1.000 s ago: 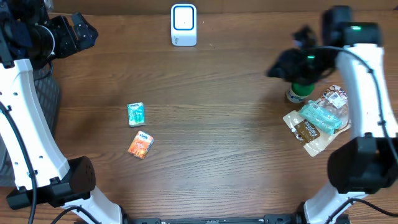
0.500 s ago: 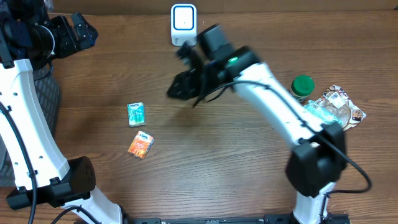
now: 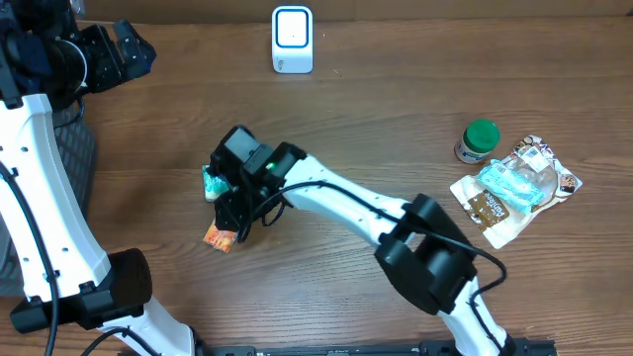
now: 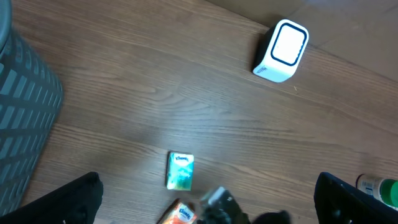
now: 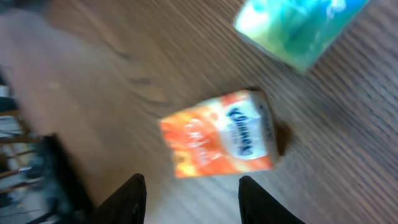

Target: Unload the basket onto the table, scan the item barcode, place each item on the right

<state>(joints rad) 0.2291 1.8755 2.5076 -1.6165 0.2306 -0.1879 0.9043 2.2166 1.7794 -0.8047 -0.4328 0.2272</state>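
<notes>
Even light — right-wrist motion blur

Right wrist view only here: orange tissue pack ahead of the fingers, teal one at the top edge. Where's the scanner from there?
Observer: The white scanner stands at the far edge of the table, well beyond the teal pack.
Operator: Is the left gripper in the way?
Observer: No. It hangs open at the far left corner, away from both packs.
Operator: Anything else out there?
Observer: A green-capped bottle and some snack bags sit at the right side, far from the orange pack.
</notes>
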